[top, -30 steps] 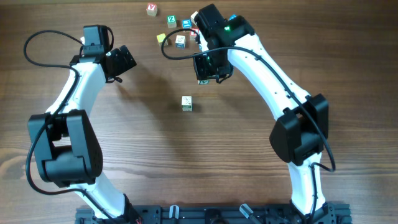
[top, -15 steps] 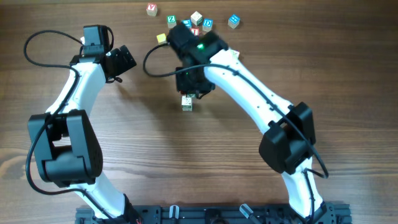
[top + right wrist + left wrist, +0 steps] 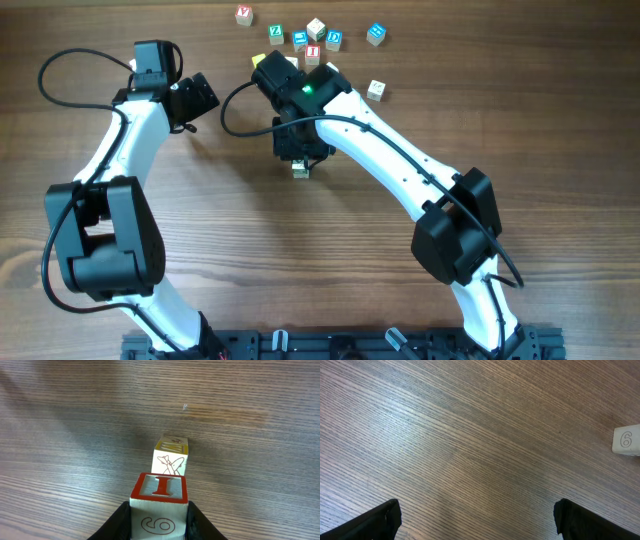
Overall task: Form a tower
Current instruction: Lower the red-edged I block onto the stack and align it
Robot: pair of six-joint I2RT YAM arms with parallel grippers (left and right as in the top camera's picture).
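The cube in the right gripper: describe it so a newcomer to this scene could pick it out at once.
On the table, find the right gripper, shut near the middle. Its held cube shows a red I in a red frame, unlike the pale cube standing beyond it on the wood.

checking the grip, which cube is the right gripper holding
The cube with the red I on top, clamped in the right gripper; the pale cube with the drawing stands free on the table beyond it.
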